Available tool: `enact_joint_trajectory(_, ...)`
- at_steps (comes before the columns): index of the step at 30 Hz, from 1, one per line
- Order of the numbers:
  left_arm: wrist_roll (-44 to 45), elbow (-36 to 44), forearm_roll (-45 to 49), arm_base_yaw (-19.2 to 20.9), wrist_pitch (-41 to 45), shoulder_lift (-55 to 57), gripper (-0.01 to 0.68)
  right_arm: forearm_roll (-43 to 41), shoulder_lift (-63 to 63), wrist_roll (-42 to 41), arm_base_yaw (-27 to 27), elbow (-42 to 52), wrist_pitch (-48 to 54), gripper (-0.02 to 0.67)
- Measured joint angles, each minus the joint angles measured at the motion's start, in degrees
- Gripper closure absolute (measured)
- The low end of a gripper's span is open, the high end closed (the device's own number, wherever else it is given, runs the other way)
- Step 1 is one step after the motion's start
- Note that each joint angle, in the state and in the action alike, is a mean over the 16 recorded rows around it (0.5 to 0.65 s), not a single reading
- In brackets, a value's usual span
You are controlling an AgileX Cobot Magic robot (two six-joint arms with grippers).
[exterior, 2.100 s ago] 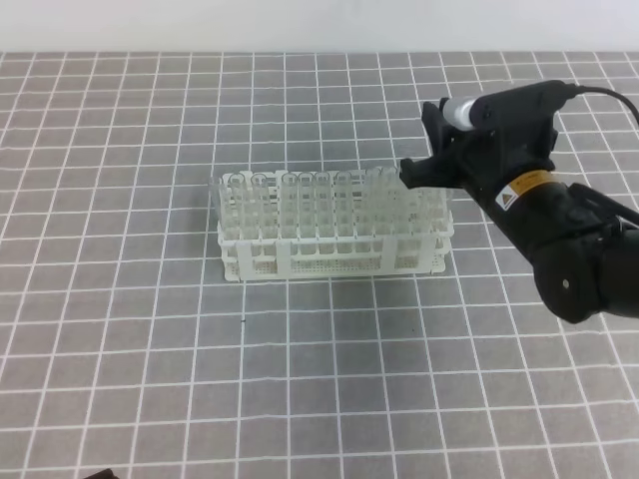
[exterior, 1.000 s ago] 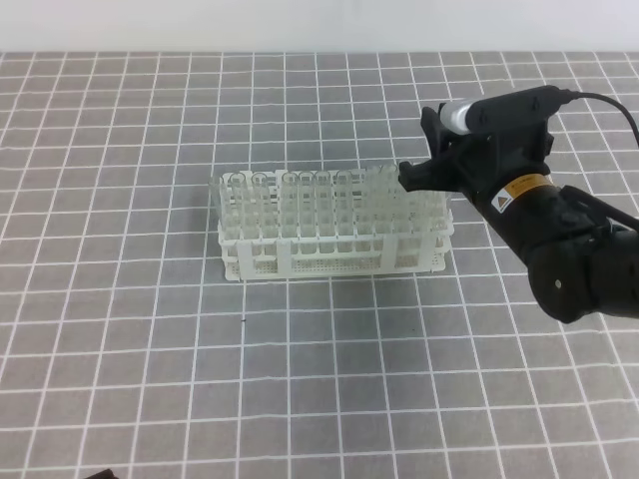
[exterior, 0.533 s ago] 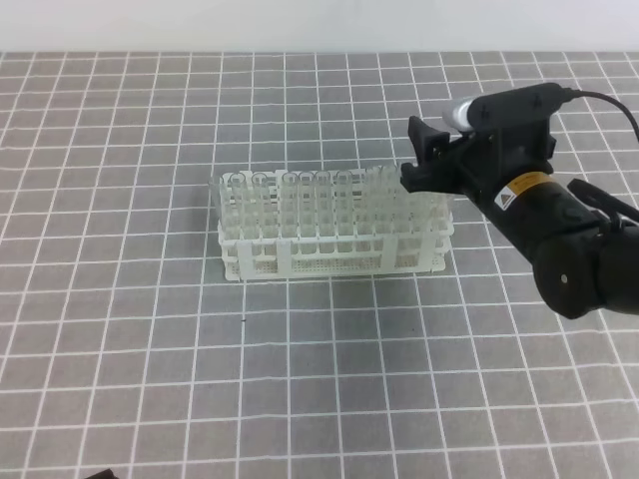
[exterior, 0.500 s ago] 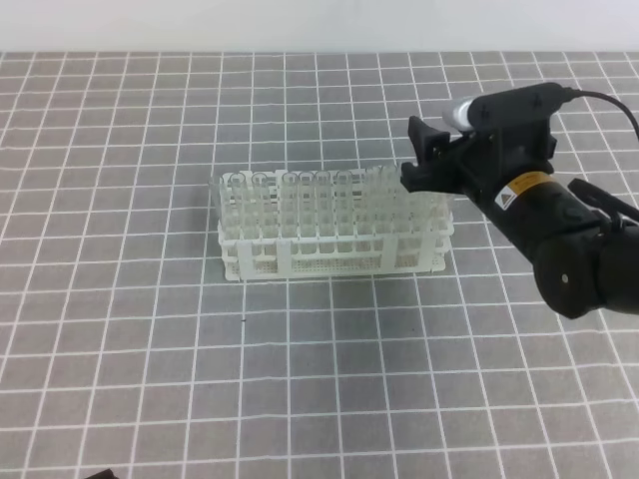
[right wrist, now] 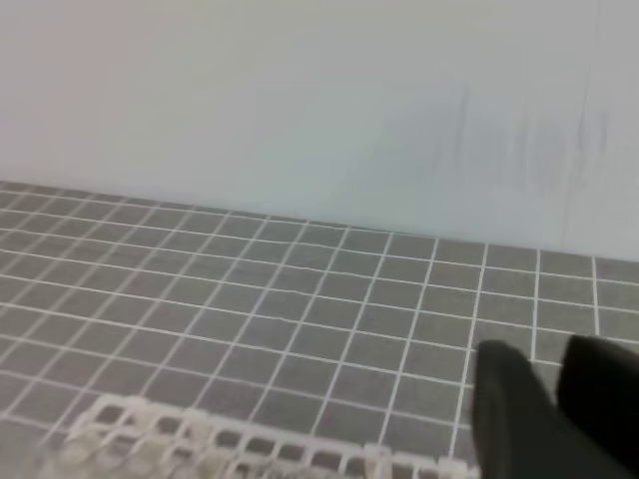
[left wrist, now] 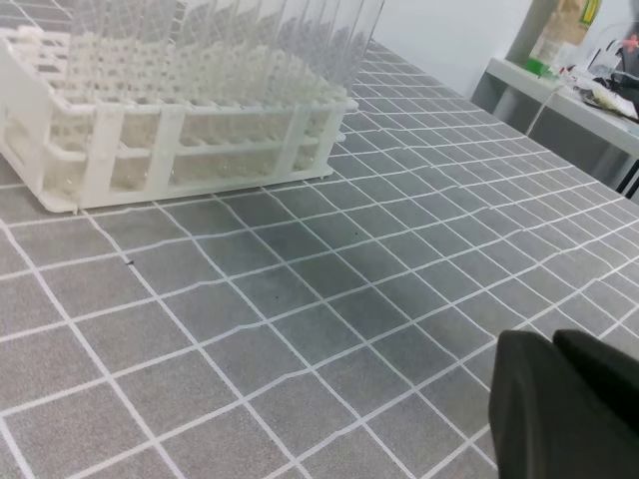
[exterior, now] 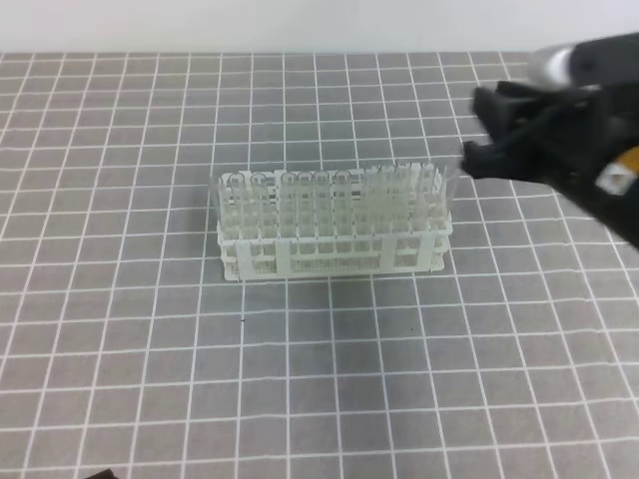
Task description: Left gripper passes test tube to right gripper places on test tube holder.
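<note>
We see the right gripper [exterior: 477, 128] up high on the right, a bit blurry, off to the right of the test tube holder [exterior: 334, 251] and not touching it. Its two black fingers [right wrist: 514, 414] stand apart with nothing between them. The white holder sits on the grey grid mat [exterior: 300, 379], full of clear tubes (they all look alike, so we cannot pick out the test tube). The left gripper [left wrist: 569, 409] shows only at a corner; we cannot tell how its fingers stand.

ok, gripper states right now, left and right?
Left gripper: fingers nearly together, holding nothing visible; cannot tell.
Right gripper: open, empty.
</note>
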Motion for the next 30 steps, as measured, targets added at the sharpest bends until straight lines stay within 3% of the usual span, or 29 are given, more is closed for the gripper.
enact_joint_trajectory(15, 0.02, -0.04, 0.01, 0.01, 0.2, 0.04, 0.673, -2.4, -31.42, -0.12, -0.07, 3.74, 35.4, 0.65)
enact_joint_trajectory(21, 0.01, 0.07, 0.03, 0.04, 0.06, 0.13, 0.673, -5.43, -40.37, -0.26, -3.41, 9.27, 36.56, 0.65)
enact_joint_trajectory(30, 0.02, -0.04, 0.01, 0.0, 0.24, 0.03, 0.673, -4.32, -61.62, -0.5, -15.27, 28.17, 31.5, 0.65)
